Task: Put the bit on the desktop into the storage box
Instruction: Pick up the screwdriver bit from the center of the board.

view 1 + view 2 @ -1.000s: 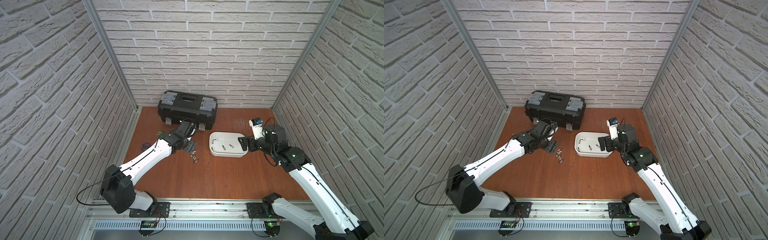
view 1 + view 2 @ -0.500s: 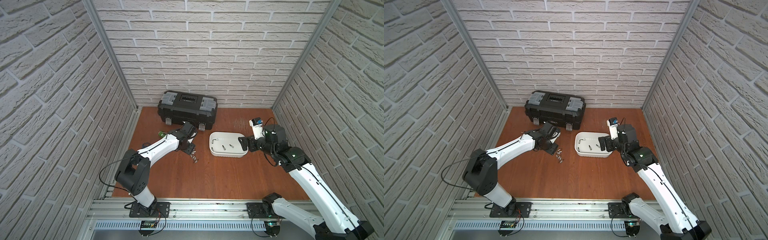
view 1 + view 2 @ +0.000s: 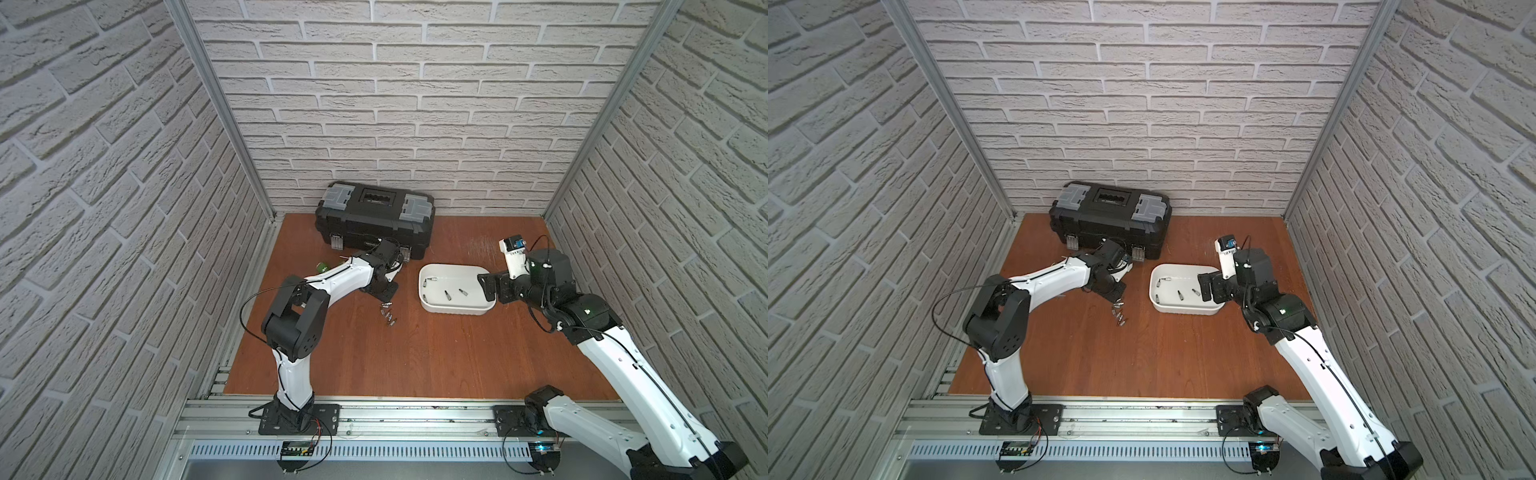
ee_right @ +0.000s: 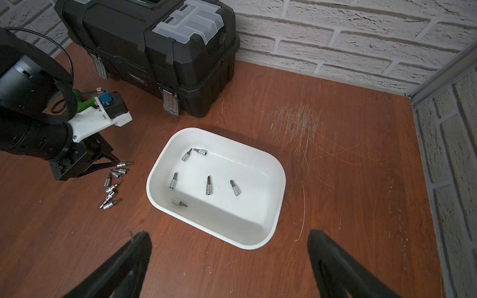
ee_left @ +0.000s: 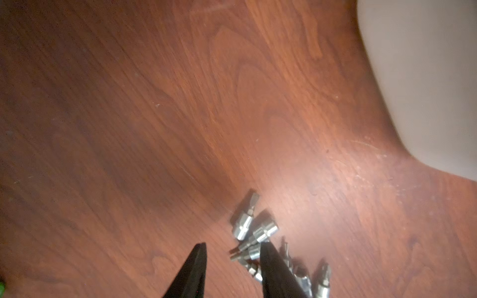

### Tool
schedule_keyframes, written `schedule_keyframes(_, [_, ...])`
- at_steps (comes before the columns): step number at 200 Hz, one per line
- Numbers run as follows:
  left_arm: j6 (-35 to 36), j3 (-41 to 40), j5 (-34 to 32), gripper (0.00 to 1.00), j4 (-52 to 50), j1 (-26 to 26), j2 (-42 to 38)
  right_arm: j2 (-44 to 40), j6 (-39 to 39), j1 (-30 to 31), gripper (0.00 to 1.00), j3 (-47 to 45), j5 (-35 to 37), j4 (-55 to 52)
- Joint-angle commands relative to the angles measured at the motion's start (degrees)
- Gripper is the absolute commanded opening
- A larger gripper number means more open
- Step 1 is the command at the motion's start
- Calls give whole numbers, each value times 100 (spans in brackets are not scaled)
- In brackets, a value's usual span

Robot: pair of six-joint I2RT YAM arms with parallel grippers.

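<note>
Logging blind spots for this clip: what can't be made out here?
- Left wrist view: left hand cut off by the frame edge; one finger covers part of the blurred loose bits; contact unclear.
- Both top views: those bits are too small to count.
- Right wrist view: green object mostly hidden behind the left arm.

Toolbox (image 3: pixel 374 222) sits upper centre in a top view, against the back wall. Storage box (image 3: pixel 457 309) lies right of centre on the desktop (image 3: pixel 415 353), six bits (image 4: pixel 208 188) inside. Loose bits (image 3: pixel 388 313) lie left of it, at the tips of my left gripper (image 5: pixel 232 246).
</note>
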Motion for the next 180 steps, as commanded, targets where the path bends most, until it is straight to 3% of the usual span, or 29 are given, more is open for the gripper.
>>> schedule_keyframes(1, [71, 154, 161, 36, -3, 56, 136, 6, -18, -18, 99, 65, 53, 172])
schedule_keyframes(180, [46, 343, 254, 30, -20, 65, 548, -13, -5, -13, 99, 10, 93, 180])
